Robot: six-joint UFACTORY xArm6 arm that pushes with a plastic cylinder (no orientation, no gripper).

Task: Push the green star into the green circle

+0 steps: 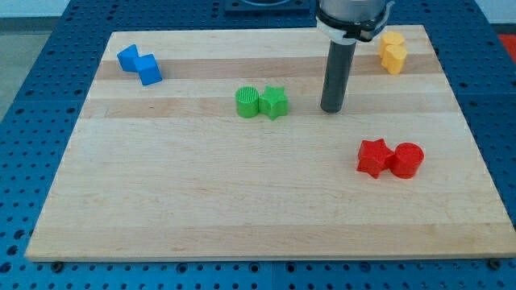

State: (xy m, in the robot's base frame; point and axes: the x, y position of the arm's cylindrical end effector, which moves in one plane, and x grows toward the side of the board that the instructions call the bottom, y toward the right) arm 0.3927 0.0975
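Note:
The green star (274,102) sits near the board's upper middle, touching the green circle (247,102) on its left. My tip (331,109) rests on the board to the right of the green star, about a block's width or more away from it, touching no block. The dark rod rises straight up from the tip to the view's top.
Two blue blocks (139,65) lie together at the upper left. Two yellow blocks (393,52) lie together at the upper right, right of the rod. A red star (374,158) touches a red circle (407,159) at the right. The wooden board (242,201) sits on a blue perforated table.

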